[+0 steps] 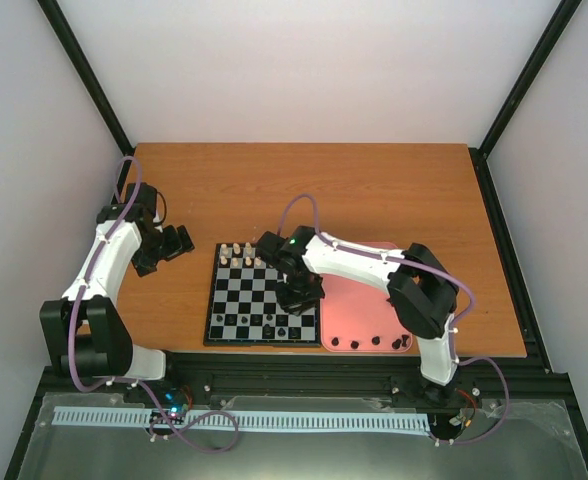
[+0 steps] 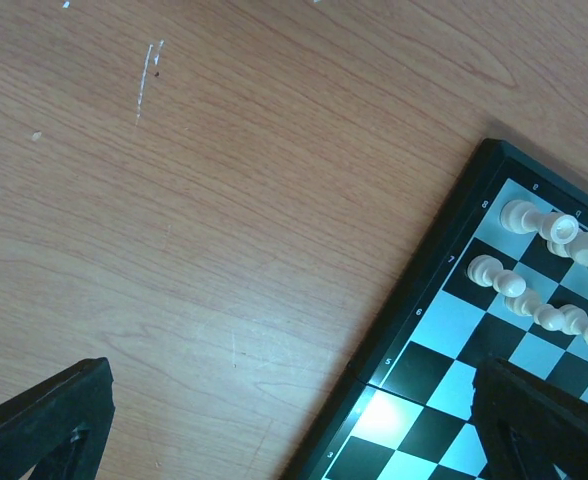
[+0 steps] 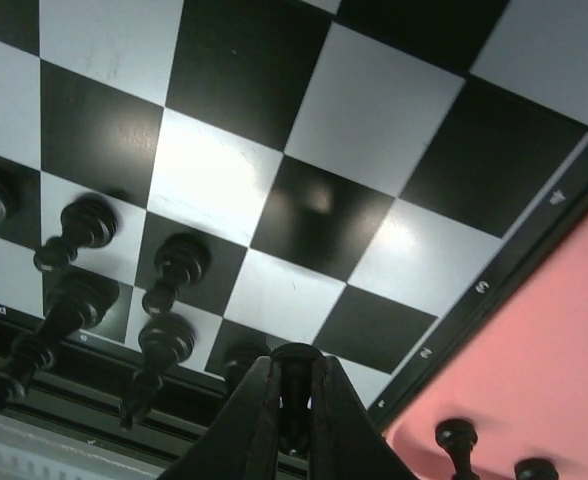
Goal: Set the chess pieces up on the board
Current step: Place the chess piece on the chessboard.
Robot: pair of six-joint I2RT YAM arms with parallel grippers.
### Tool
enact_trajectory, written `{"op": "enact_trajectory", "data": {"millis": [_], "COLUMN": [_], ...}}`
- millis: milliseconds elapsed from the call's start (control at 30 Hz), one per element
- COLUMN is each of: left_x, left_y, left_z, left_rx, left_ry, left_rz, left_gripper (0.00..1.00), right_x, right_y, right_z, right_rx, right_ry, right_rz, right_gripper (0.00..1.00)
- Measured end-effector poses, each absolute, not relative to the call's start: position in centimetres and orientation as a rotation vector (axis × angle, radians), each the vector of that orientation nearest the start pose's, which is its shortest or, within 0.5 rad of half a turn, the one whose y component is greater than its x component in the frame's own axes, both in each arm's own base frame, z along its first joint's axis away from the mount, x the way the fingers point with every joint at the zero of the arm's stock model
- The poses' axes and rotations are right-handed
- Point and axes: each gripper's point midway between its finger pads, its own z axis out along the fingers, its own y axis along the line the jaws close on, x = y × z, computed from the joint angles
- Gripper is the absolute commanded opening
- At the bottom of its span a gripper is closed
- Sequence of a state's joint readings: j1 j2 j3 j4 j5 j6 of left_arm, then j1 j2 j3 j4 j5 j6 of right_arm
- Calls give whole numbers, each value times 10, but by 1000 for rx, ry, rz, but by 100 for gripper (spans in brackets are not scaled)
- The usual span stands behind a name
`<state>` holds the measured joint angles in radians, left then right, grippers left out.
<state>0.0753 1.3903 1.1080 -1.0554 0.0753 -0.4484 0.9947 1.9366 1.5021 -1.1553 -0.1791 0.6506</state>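
Observation:
The board [image 1: 211, 300] lies at the table's near middle. Several black chess pieces [image 1: 264, 322] stand on its near rows, seen close in the right wrist view [image 3: 179, 265]. My right gripper [image 1: 299, 295] hovers over the board's near right part. In the right wrist view it [image 3: 296, 388] is shut on a black chess piece [image 3: 296, 358], just above the near-right squares. More black pieces [image 1: 374, 341] stand in the pink tray [image 1: 369, 300]; two show in the right wrist view [image 3: 456, 437]. My left gripper [image 1: 174, 245] is open and empty, left of the board [image 2: 444, 240].
Cream-white pieces [image 1: 239, 255] fill the board's far left rows and also show in the left wrist view [image 2: 534, 300]. The pink tray's wall [image 3: 544, 330] sits right against the board's right edge. A black frame runs along the table's near edge.

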Motion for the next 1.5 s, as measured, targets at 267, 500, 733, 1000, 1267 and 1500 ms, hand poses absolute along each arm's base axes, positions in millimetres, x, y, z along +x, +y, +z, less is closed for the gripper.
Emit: {"op": "enact_trajectory", "data": {"millis": [267, 500, 733, 1000, 1267, 1500], "left_x": [281, 282, 282, 282, 281, 282], "left_y": [8, 8, 7, 6, 6, 6], "left_z": [124, 124, 125, 124, 124, 125], "left_rx": [-743, -743, -742, -742, -742, -741], "left_ry": [2823, 2824, 2824, 2825, 2825, 2825], "left_rz": [-173, -178, -184, -189, -190, -193], "left_gripper": [100, 100, 100, 100, 100, 100], "right_x": [167, 166, 164, 163, 166, 174], "right_y": [326, 327, 329, 330, 328, 330], "right_z": [52, 45, 43, 42, 42, 60], "right_rx": [-587, -596, -602, -606, -591, -582], "right_ry": [3266, 3277, 3285, 3285, 3276, 3224], "right_rz": [165, 157, 173, 168, 137, 143], "right_gripper": [7, 8, 10, 19, 28, 33]}}
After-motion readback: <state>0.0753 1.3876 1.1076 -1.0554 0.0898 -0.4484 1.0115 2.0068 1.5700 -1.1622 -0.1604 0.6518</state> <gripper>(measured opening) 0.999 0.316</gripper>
